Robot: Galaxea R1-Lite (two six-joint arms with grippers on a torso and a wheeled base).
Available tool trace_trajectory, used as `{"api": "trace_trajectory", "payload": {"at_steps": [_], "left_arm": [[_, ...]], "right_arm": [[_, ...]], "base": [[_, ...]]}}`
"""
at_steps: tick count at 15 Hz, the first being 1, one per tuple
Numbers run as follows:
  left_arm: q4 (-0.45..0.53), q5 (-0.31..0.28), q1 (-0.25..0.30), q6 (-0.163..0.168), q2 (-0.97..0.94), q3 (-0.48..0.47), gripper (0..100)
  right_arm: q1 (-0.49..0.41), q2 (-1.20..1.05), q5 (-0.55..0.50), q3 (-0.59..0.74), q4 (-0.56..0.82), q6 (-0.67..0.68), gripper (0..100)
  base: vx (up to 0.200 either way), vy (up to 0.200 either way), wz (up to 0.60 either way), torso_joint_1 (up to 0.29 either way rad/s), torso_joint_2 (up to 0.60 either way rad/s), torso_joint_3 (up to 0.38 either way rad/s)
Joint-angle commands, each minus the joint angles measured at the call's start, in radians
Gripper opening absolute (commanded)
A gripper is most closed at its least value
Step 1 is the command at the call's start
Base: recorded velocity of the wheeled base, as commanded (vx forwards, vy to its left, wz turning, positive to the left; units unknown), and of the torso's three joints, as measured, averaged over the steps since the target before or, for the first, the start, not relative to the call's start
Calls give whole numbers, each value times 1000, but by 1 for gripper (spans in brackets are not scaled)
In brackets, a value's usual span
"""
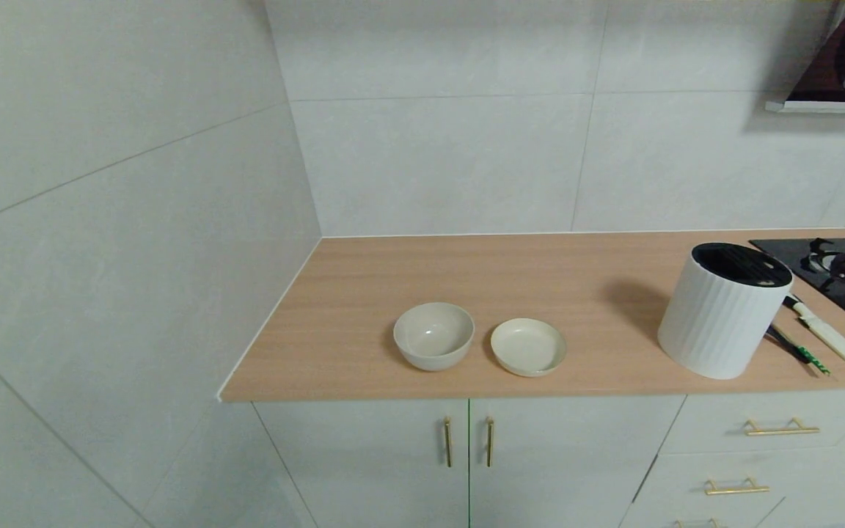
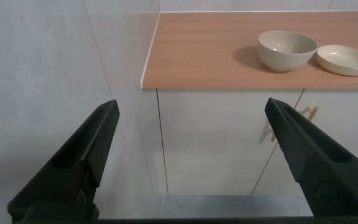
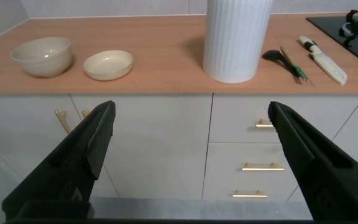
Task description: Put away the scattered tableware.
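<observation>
A cream bowl (image 1: 433,335) and a shallow cream dish (image 1: 528,346) sit side by side near the counter's front edge. To their right stands a white ribbed holder (image 1: 721,311) with a black slotted top. Beside it lie a white-handled knife (image 1: 829,335) and a dark utensil with green markings (image 1: 800,351). My left gripper (image 2: 191,155) is open, low in front of the cabinets, with the bowl (image 2: 287,50) and dish (image 2: 347,60) ahead. My right gripper (image 3: 188,155) is open too, below counter height, facing the holder (image 3: 235,38), the bowl (image 3: 42,56) and dish (image 3: 108,65).
The wooden counter (image 1: 510,279) ends at a tiled wall (image 1: 122,242) on the left. A gas hob (image 1: 844,275) lies at the far right under a range hood (image 1: 844,66). White cabinet doors (image 1: 393,462) and drawers with gold handles (image 1: 780,429) are below.
</observation>
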Motion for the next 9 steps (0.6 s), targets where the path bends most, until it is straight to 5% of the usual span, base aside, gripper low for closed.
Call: {"api": "trace_trajectory", "payload": {"at_steps": [1,9], "left_arm": [[0,0,0,0,0,0,100],[0,0,0,0,0,0,100]], "right_arm": [[0,1,0,0,0,1,100],[0,1,0,0,0,1,100]], "base": [[0,0,0,0,0,0],[0,0,0,0,0,0]]}}
